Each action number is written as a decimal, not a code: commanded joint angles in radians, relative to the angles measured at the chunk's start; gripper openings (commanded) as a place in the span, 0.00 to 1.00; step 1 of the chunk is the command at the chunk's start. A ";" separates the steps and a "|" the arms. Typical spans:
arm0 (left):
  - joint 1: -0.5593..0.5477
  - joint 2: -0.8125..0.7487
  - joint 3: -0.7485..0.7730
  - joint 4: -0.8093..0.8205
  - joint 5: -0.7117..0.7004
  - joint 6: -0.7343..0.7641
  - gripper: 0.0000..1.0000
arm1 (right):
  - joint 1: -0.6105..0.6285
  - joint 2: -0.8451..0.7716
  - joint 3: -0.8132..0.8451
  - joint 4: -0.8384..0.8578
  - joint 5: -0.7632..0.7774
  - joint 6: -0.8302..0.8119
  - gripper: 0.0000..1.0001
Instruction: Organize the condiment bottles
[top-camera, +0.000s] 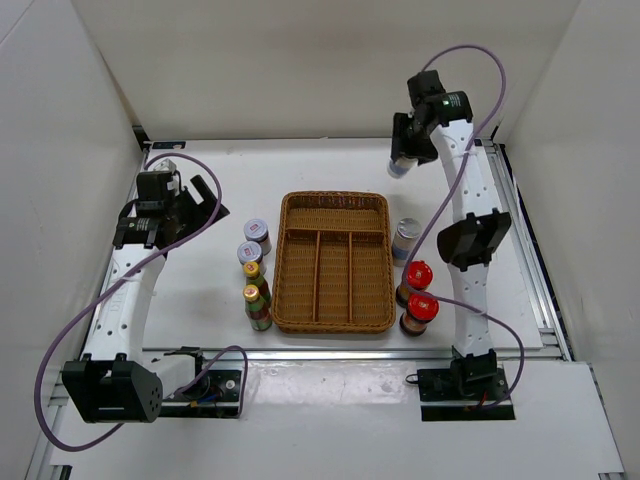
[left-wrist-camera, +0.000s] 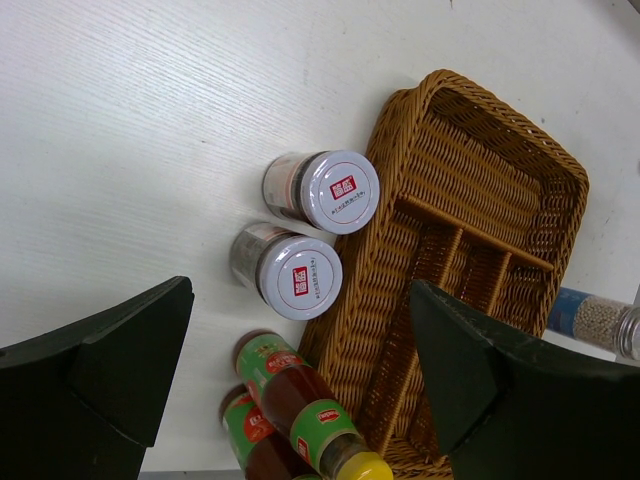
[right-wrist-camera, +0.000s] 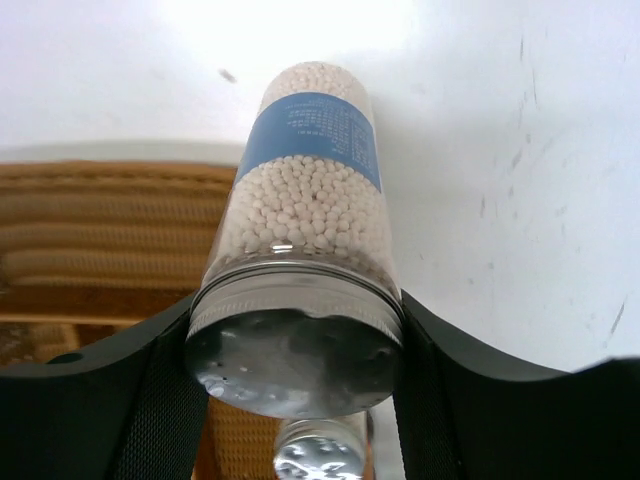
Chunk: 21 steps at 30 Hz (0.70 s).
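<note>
The tray (top-camera: 335, 199) was brown woven wicker. The bead bottle (right-wrist-camera: 305, 200) had white beads, a blue label and a silver cap. The jars (left-wrist-camera: 340, 190) had grey lids with red marks, the dark bottles (top-camera: 418, 275) red caps, and the slim bottles (left-wrist-camera: 290, 385) green labels and yellow caps.

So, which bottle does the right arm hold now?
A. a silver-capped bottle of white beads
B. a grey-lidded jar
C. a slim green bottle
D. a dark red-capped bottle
A: in the right wrist view the right jaws close on the silver-capped bottle of white beads at its cap.
</note>
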 joint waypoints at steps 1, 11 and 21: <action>0.002 -0.021 -0.005 0.001 -0.007 -0.009 1.00 | 0.083 -0.028 0.158 -0.267 -0.007 -0.007 0.08; 0.002 -0.021 -0.014 0.001 -0.016 -0.009 1.00 | 0.245 -0.071 0.017 -0.267 -0.030 0.002 0.06; 0.002 -0.030 -0.032 0.010 -0.016 -0.009 1.00 | 0.266 -0.022 -0.115 -0.248 -0.001 0.012 0.06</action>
